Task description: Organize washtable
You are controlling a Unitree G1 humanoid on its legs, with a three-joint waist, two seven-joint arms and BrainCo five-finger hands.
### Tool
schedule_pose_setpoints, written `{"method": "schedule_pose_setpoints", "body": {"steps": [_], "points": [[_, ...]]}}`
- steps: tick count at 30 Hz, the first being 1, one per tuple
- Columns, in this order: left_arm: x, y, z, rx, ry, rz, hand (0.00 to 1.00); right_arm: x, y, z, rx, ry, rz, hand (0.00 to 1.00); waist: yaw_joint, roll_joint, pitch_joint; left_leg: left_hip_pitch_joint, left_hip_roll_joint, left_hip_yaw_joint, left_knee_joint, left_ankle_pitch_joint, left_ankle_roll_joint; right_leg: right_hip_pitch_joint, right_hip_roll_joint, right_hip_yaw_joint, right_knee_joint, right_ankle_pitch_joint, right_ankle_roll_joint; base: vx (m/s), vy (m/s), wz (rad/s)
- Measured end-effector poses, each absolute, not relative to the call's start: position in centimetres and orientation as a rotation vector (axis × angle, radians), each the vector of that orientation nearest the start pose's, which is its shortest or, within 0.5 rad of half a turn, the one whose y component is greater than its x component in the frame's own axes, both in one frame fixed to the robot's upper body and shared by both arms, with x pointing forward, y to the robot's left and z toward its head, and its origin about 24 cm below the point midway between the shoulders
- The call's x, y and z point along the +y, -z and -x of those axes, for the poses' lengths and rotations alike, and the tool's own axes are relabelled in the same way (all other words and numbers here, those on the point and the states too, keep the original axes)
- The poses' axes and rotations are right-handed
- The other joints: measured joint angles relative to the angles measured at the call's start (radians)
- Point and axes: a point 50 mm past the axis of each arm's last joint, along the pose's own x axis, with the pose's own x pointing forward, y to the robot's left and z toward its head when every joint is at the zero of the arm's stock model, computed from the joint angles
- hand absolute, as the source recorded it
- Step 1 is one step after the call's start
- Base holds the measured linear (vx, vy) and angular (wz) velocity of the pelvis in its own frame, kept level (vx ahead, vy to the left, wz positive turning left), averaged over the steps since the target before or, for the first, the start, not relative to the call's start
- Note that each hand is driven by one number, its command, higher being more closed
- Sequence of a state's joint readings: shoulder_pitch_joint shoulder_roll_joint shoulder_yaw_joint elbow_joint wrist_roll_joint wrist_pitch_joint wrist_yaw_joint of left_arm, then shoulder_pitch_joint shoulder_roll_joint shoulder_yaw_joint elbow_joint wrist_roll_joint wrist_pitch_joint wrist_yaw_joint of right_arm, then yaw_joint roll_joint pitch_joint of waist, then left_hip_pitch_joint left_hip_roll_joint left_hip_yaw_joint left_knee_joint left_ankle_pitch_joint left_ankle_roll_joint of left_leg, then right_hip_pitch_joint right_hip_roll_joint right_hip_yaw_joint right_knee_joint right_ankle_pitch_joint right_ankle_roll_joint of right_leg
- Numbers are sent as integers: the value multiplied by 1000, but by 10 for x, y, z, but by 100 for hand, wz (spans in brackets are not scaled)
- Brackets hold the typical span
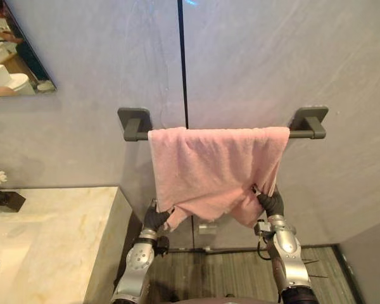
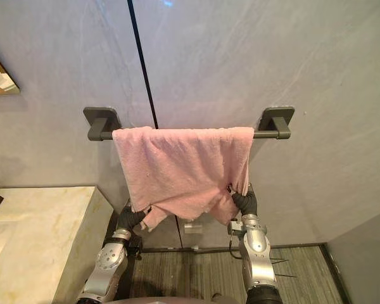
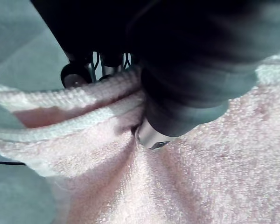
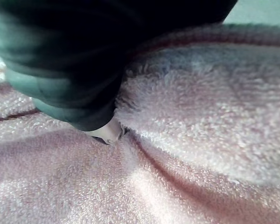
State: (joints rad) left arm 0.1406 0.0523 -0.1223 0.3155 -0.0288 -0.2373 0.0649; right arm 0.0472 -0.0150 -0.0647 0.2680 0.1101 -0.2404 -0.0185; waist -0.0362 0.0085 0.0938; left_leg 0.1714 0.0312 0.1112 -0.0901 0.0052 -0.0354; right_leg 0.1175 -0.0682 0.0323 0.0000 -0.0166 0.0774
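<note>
Towel of pink terry cloth (image 1: 215, 168) draped over dark grey wall bar (image 1: 307, 133), my left hand (image 1: 156, 218) pinching its lower left corner, my right hand (image 1: 271, 202) pinching its lower right corner, pale marble counter (image 1: 57, 234) at left.

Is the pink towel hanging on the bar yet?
Yes, on: pink towel drapes over the grey bar; left robot hand and right robot hand pinch its lower corners.

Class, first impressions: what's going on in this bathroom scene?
A pink towel hangs draped over a grey towel bar on the wall. The robot's left hand is at the towel's lower left corner and its right hand is at the lower right corner, where the cloth bunches up. The marble washtable stands to the left.
</note>
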Motion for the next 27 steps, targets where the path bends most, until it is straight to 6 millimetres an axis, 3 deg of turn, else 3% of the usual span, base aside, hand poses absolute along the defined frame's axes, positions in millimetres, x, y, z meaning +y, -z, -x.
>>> {"method": "schedule_pose_setpoints", "body": {"steps": [2,3,5,6,17,20,23,27], "points": [[145,42,-204,231,9,-27,100,-174,9,-233,74,125,-86,100,0,-1,0,0,0,-1,-4,1,-1,0,0,-1,0,-5,7,-64,-26,3],[145,43,-203,234,9,-27,100,-174,11,-233,80,124,-85,0,1,-3,-1,0,0,-2,-6,1,-1,0,0,-2,0,-5,8,-59,-24,3],[147,45,-203,243,-3,-26,100,-173,13,-235,94,120,-78,0,1,-6,-4,0,-1,-3,-10,2,-2,0,0,-4,-1,-6,8,-58,-19,0],[149,46,-203,247,-10,-26,0,-173,15,-236,101,118,-72,0,1,-8,-6,-1,-2,-3,-11,2,-2,0,0,-5,-1,-6,8,-50,-16,2],[161,56,-192,308,-104,5,0,-188,34,-223,185,288,-115,0,0,-26,-13,1,-7,-27,-5,4,5,18,-5,-34,-18,-9,0,14,-10,6],[169,66,-181,373,-166,10,0,-196,51,-208,276,382,-151,0,5,-26,-12,-2,-6,-28,-5,3,5,18,-5,-36,-22,-11,-2,0,0,0],[177,75,-167,432,-225,22,0,-201,77,-174,435,457,-169,0,12,-24,-11,-3,-1,-27,-5,0,4,18,-3,-39,-22,-14,-4,10,-33,1],[179,78,-162,449,-238,22,0,-201,86,-157,486,481,-192,0,10,-23,-10,0,3,-24,-5,0,3,18,-2,-37,-19,-13,-4,-31,-37,-2]]}}
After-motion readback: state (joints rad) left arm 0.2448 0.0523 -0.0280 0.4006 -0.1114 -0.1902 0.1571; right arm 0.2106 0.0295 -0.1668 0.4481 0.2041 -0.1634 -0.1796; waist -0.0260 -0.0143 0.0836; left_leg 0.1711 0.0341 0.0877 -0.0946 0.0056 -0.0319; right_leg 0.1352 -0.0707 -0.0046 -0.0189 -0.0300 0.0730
